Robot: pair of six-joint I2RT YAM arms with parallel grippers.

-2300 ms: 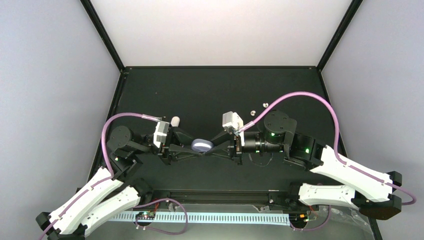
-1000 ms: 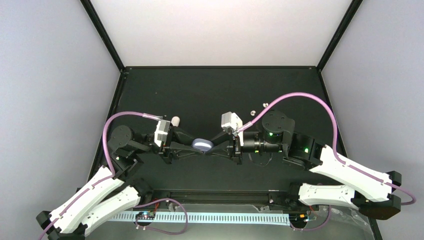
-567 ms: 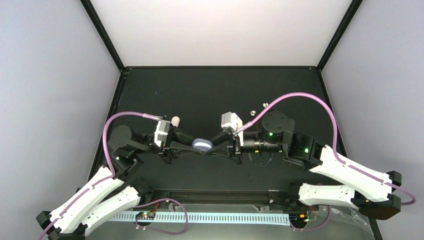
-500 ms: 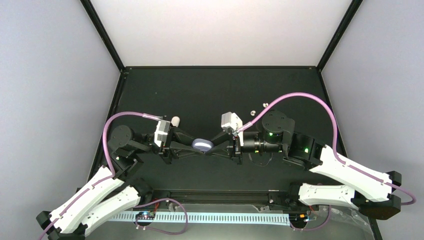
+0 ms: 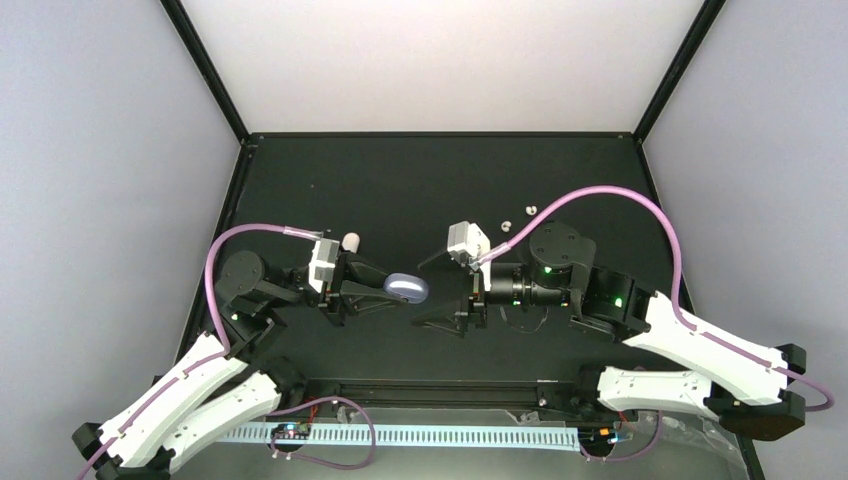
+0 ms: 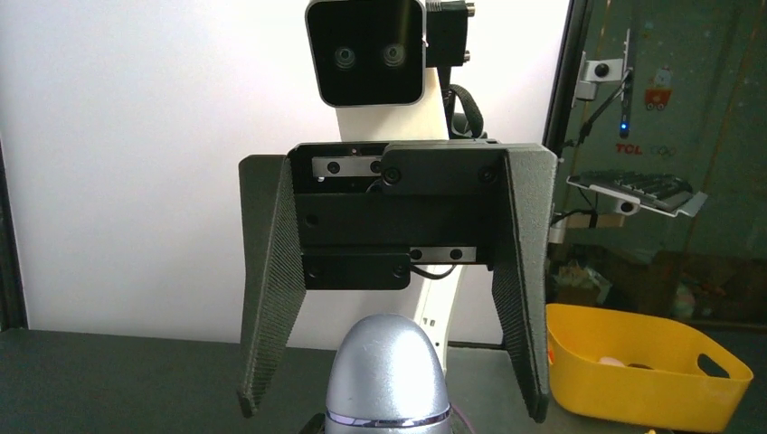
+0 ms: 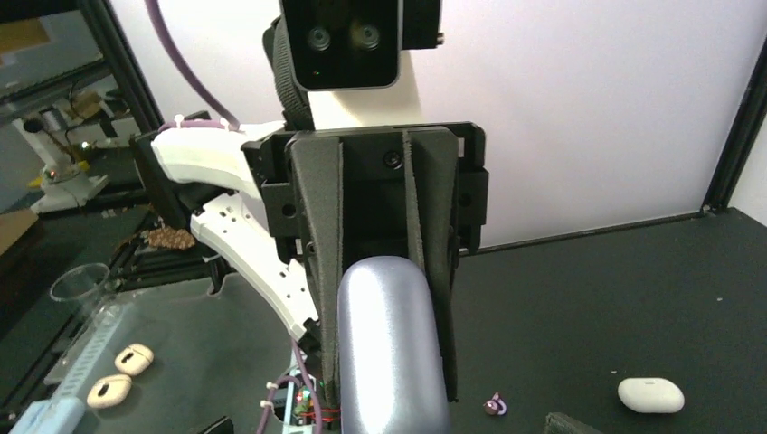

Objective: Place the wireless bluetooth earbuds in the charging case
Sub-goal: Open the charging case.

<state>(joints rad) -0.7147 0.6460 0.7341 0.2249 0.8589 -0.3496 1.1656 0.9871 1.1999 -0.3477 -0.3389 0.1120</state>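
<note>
The lavender charging case [image 5: 405, 288] is closed and held off the black table [image 5: 400, 190]. My left gripper [image 5: 398, 291] is shut on it, its fingers [image 7: 327, 298] pressed to both sides of the case [image 7: 391, 344]. My right gripper [image 5: 433, 291] is open, its fingers [image 6: 271, 289] spread wide on either side of the case's rounded end [image 6: 387, 375] without touching it. Two white earbuds [image 5: 506, 224] [image 5: 531, 209] lie on the table behind the right arm. One purple earbud [image 7: 494, 406] lies on the table below the case.
A closed white case [image 5: 350, 242] [image 7: 649, 395] rests on the table behind the left wrist. Black frame posts [image 5: 205, 80] and white walls enclose the table. A yellow bin [image 6: 647, 371] stands outside the cell.
My right gripper has opened and let go of the lavender case, drawing back a little to the right. The left gripper still holds the case.
</note>
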